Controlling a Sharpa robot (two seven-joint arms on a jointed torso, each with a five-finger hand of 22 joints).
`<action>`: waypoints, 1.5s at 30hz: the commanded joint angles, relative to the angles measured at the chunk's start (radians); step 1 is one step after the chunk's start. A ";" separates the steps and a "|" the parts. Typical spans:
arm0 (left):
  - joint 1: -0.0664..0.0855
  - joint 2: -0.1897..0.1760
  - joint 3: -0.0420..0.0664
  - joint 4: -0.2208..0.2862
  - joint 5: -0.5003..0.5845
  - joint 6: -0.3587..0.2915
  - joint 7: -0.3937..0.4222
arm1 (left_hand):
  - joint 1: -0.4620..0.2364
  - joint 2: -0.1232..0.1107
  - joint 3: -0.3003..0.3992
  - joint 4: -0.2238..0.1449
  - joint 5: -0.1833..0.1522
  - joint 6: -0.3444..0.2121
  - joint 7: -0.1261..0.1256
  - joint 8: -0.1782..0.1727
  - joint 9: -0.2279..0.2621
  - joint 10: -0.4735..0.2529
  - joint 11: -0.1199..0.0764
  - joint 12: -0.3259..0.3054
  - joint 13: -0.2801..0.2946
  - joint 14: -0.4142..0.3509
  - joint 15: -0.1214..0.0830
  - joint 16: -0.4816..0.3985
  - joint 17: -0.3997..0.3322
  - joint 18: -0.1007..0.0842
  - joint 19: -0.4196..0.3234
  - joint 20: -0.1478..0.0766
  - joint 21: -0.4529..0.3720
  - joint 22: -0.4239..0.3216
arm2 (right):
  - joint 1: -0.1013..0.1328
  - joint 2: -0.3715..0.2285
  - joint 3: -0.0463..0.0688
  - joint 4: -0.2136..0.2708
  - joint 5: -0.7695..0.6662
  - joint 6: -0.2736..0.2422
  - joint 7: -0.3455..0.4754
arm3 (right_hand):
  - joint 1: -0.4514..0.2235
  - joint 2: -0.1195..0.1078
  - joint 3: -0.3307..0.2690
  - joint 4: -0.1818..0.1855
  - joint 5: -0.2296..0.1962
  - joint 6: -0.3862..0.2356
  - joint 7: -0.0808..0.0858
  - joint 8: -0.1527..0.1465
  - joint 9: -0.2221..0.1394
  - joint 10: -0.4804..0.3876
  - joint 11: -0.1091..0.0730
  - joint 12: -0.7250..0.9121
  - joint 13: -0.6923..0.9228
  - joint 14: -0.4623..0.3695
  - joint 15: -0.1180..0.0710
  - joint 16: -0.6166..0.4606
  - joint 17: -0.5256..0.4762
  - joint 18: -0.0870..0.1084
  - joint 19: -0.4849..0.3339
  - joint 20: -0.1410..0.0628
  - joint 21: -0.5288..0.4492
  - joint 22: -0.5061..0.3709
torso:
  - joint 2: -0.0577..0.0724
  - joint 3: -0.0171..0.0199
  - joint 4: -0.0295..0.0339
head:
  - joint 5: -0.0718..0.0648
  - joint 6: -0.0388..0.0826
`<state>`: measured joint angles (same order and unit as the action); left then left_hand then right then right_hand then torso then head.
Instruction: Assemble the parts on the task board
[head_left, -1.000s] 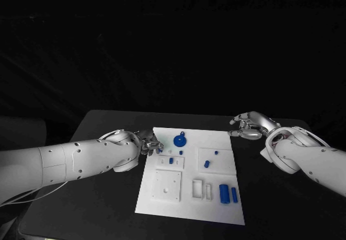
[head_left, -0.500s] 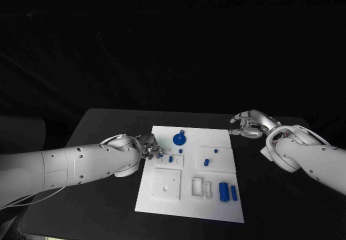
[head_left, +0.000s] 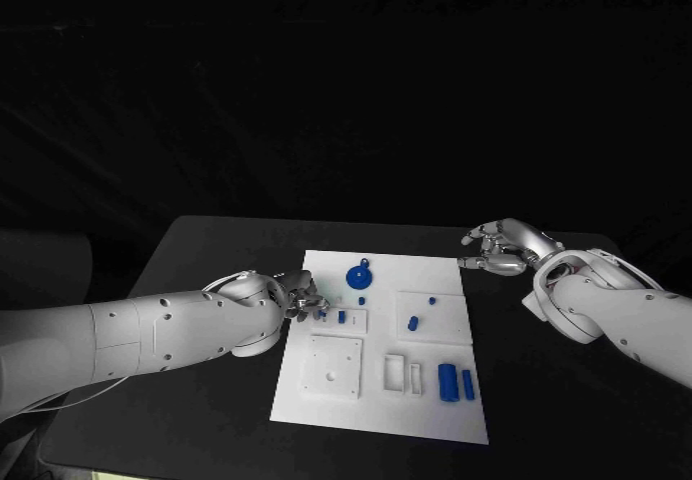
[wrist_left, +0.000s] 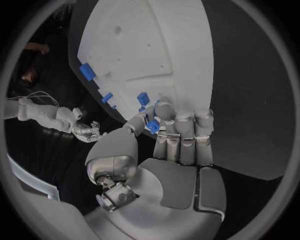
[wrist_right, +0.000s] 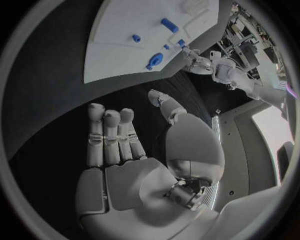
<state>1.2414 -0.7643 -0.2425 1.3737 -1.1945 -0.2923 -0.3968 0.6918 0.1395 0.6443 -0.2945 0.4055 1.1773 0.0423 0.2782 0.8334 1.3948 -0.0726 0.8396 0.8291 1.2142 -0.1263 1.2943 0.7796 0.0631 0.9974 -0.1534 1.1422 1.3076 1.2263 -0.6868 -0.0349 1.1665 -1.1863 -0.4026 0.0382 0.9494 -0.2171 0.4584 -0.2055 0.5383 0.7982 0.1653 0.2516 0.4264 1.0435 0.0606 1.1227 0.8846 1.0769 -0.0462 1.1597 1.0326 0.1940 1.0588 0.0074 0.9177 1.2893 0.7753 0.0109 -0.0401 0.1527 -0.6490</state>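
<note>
While the right hand (head_left: 500, 250) is kept open and empty beside the task board (head_left: 433, 420), a small blue part (wrist_left: 152, 126) is pinched by the left hand (head_left: 296, 293), edged slightly inward.

White task board (head_left: 433, 410) on a black table (head_left: 216, 250); blue parts (head_left: 456, 385); a blue piece (wrist_left: 152, 126) beside the silver left hand (wrist_left: 178, 135).

1. The black table (head_left: 202, 250) carries everything.
2. The white task board (head_left: 433, 420) lies flat on the table's middle, its long side running away from the robot.
3. The board's near corners sit close to the table's front edge; its far edge stops short of the table's back edge.
4. Bare black surface flanks the board on both sides.
</note>
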 joint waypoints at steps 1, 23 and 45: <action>-0.002 0.003 0.000 -0.002 -0.041 -0.011 -0.001 | 0.002 0.009 0.011 -0.002 0.006 0.053 -0.047 0.004 0.001 0.032 -0.042 0.006 0.002 0.060 -0.083 0.006 0.001 0.031 0.004 -0.119 0.006 0.020 | 0.000 -0.001 0.000 0.002 -0.003 0.006 0.006 | -0.001 0.008 0.004 0.000 0.005 -0.001 0.009 0.005 -0.001 -0.007 -0.001 0.004 -0.002 -0.007 0.000 0.004 -0.001 0.068 -0.002 0.002 -0.004 0.002 | 0.000 -0.0001 0.0001 | 0.000 -0.001; -0.010 0.009 0.000 -0.012 -0.048 0.002 0.000 | 0.004 0.005 0.014 -0.002 0.005 0.051 -0.047 0.005 0.004 0.029 -0.042 0.009 0.003 0.059 -0.084 0.008 0.000 0.033 0.003 -0.120 0.009 0.020 | 0.000 0.000 0.000 0.002 -0.003 0.006 0.005 | -0.001 0.007 0.004 0.000 0.005 -0.001 0.009 0.005 -0.001 -0.007 -0.001 0.004 -0.002 -0.007 0.000 0.004 -0.002 0.068 -0.002 0.002 -0.005 0.002 | 0.000 -0.0001 0.0002 | 0.002 -0.005; -0.017 0.012 0.000 -0.009 -0.050 0.026 -0.004 | 0.006 0.004 0.016 -0.001 0.005 0.049 -0.046 0.005 0.005 0.026 -0.042 0.011 0.003 0.057 -0.084 0.009 -0.002 0.033 0.002 -0.120 0.011 0.019 | 0.000 0.001 0.000 0.002 -0.003 0.008 0.005 | -0.001 0.007 0.004 0.000 0.005 -0.001 0.009 0.005 -0.002 -0.008 -0.001 0.004 -0.003 -0.007 0.000 0.005 -0.003 0.068 -0.002 0.002 -0.005 0.002 | 0.000 -0.0004 0.0000 | 0.000 -0.006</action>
<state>1.2274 -0.7549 -0.2409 1.3632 -1.2382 -0.2877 -0.3994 0.6947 0.1366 0.6444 -0.2944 0.4054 1.1761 0.0395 0.2783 0.8390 1.3950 -0.0711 0.8433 0.8316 1.2143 -0.1265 1.2972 0.7790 0.0643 0.9955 -0.1515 1.1461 1.3079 1.2263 -0.6866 -0.0349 1.1670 -1.1863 -0.4025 0.0381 0.9494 -0.2171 0.4584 -0.2055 0.5383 0.7992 0.1662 0.2516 0.4265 1.0435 0.0606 1.1227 0.8830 1.0770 -0.0458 1.1597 1.0310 0.1940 1.0587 0.0074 0.9177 1.2900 0.7752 0.0107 -0.0398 0.1531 -0.6559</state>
